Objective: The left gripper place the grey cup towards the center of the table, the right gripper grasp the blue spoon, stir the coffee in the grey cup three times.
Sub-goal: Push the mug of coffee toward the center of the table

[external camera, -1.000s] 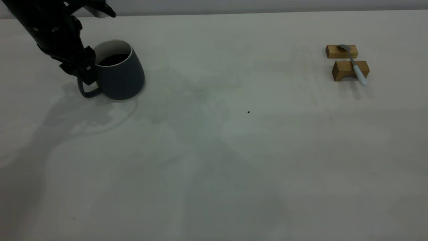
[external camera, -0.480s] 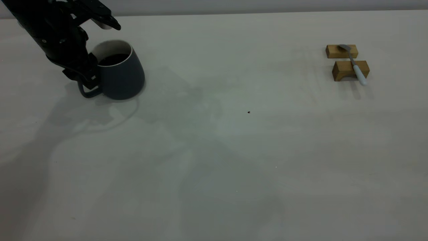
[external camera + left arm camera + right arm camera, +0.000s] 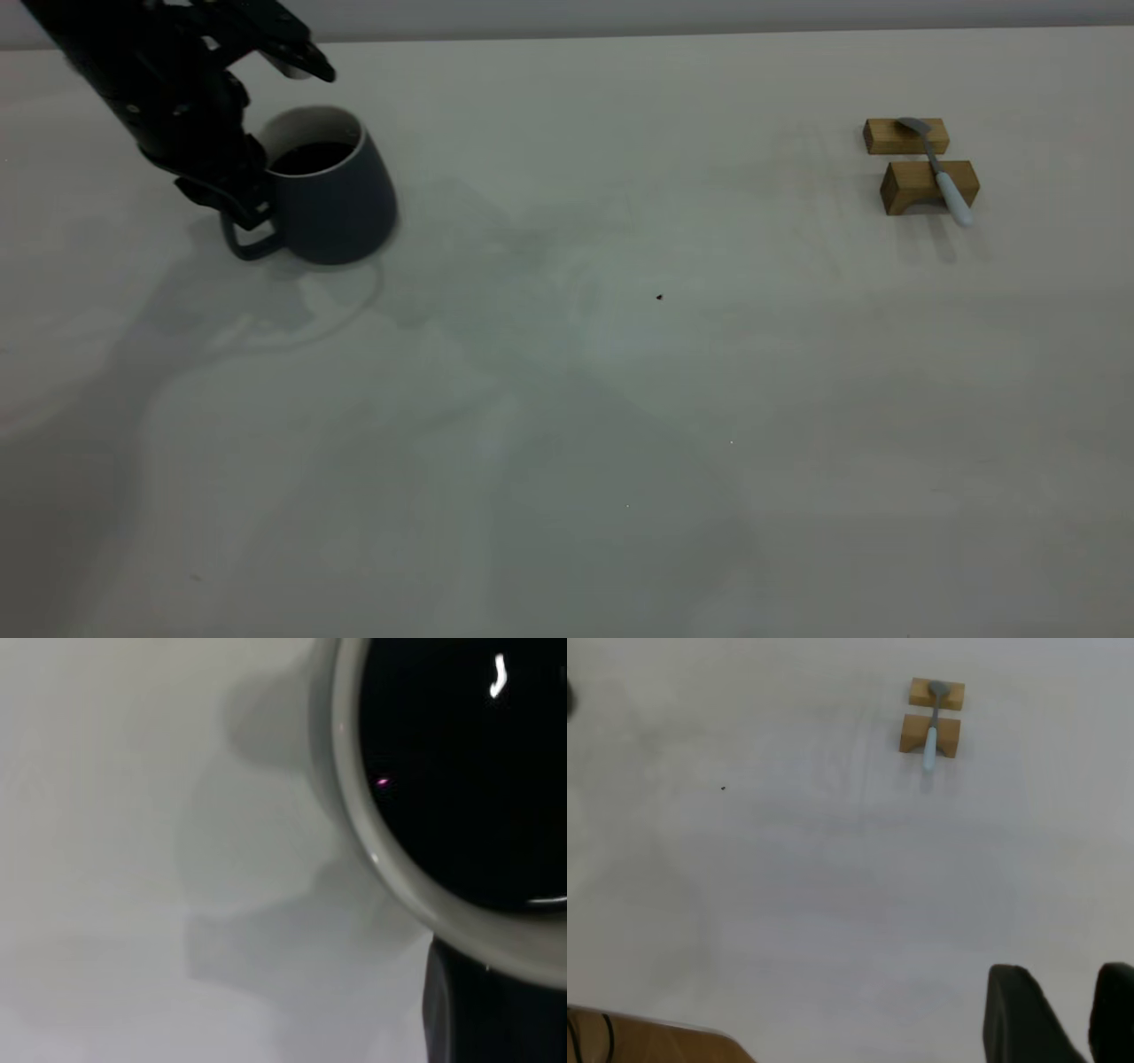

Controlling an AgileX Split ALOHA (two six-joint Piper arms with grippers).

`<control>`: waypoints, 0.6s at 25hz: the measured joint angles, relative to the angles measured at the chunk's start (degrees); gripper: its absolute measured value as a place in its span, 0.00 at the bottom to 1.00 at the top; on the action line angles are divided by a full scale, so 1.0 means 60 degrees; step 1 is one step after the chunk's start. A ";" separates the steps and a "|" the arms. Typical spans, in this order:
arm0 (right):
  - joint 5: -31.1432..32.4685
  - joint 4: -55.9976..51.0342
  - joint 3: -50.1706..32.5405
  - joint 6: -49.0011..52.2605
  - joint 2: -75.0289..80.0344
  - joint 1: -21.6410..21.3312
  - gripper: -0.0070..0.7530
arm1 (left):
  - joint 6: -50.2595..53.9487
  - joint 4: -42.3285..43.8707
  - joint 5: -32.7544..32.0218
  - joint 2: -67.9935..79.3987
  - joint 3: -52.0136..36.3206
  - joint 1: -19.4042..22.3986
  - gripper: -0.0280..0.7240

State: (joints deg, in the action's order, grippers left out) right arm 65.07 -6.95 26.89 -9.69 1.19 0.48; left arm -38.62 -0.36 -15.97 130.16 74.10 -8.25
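The grey cup (image 3: 341, 208) stands at the far left of the table (image 3: 567, 399), with dark coffee (image 3: 310, 158) inside. My left gripper (image 3: 244, 206) is shut on the cup at its loop handle (image 3: 241, 250), on the cup's left side. In the left wrist view the pale rim (image 3: 416, 895) and the black coffee (image 3: 461, 771) fill the right part of the picture above one dark finger (image 3: 496, 1019). The blue spoon (image 3: 943, 177) lies across two wooden blocks at the far right. My right gripper (image 3: 1063, 979) hangs open, high above the table and far from the spoon (image 3: 931, 735).
Two brown wooden blocks (image 3: 904, 137) (image 3: 921, 186) carry the spoon. A tiny dark speck (image 3: 659, 297) marks the table's middle. A faint curved shadow (image 3: 301, 319) lies in front of the cup. A brown wooden edge (image 3: 647, 1041) shows in the right wrist view.
The left gripper and the grey cup have shifted a little to the right together. The spoon and blocks have not moved.
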 joint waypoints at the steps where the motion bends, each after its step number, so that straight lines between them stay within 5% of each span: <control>1: 0.0000 0.0000 0.0000 0.0000 0.0000 0.0000 0.32 | 0.0000 0.0000 0.0000 0.0001 0.0000 -0.0110 0.31; 15: 0.0000 0.0000 0.0000 0.0000 0.0000 0.0000 0.32 | 0.0276 0.0000 -0.0027 0.0047 0.0259 -0.2396 0.31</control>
State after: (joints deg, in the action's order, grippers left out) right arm 65.07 -6.95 26.89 -9.69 1.19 0.48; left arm -36.97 -0.36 -16.14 130.44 75.66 -22.63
